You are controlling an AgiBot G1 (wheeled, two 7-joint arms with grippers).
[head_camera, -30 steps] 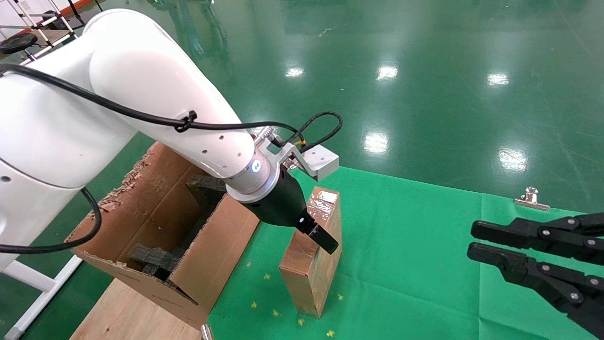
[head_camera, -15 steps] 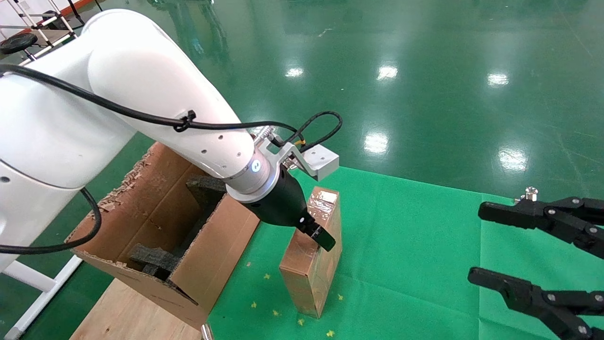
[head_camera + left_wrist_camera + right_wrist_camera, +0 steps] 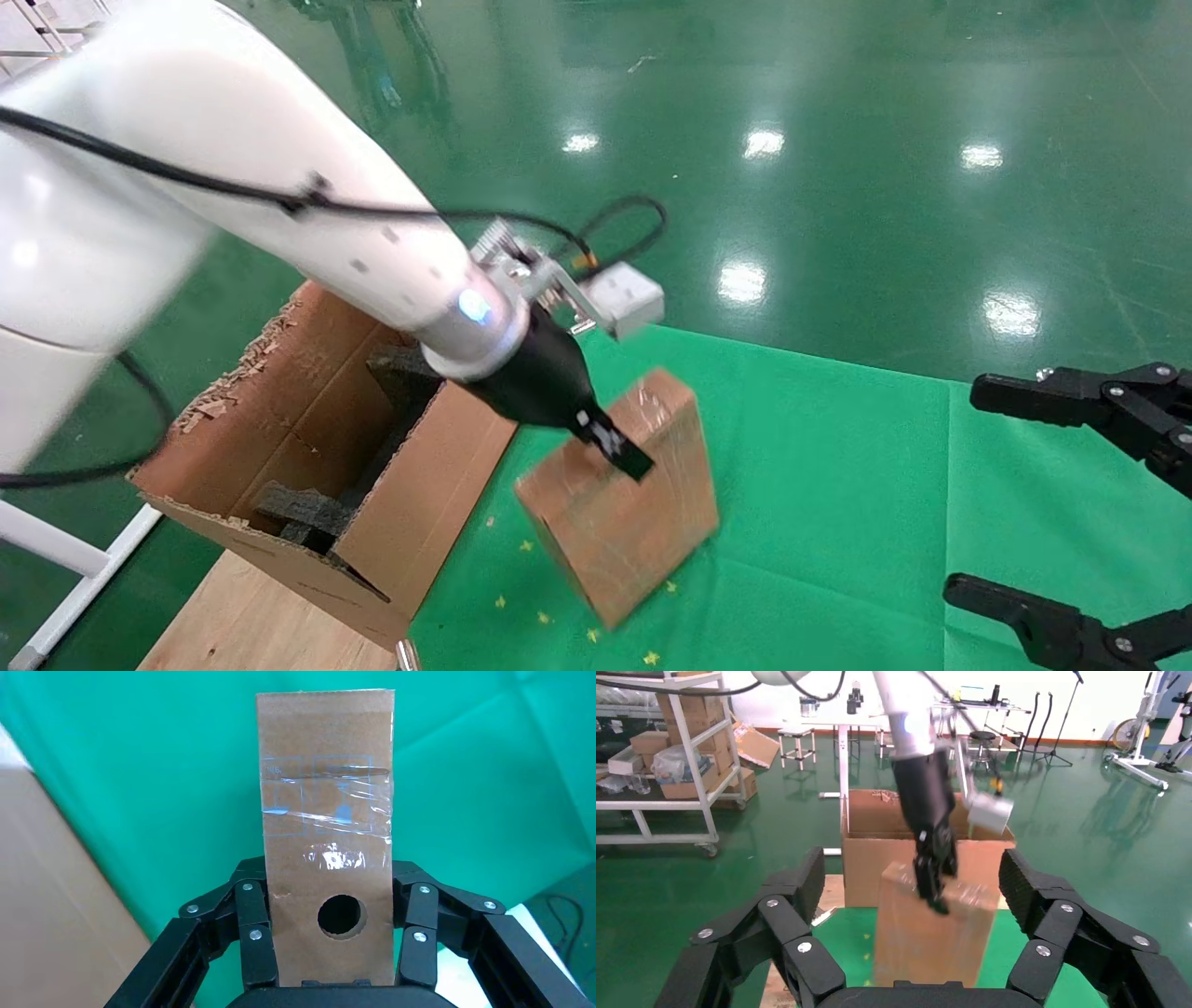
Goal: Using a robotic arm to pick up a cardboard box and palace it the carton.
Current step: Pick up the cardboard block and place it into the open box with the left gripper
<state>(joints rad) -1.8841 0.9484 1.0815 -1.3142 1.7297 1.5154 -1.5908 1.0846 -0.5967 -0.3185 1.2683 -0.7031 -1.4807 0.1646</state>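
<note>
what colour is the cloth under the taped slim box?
Green: the cloth under the slim brown tape-wrapped cardboard box shows best in the head view.

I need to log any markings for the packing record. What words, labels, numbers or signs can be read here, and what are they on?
Cardboard box, held in the left gripper: faint blue printed squares with symbols under the clear tape, too faint to read.
Carton: no print visible.
Nothing else bears readable text.

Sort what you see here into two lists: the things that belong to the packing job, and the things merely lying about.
Belonging to the job:
- left gripper, shut on the cardboard box
- cardboard box, tilted above the green cloth
- carton, open, with dark foam blocks inside

Merely there:
- right gripper, open, idle at the side
- green cloth
- small yellow stars on the cloth
</note>
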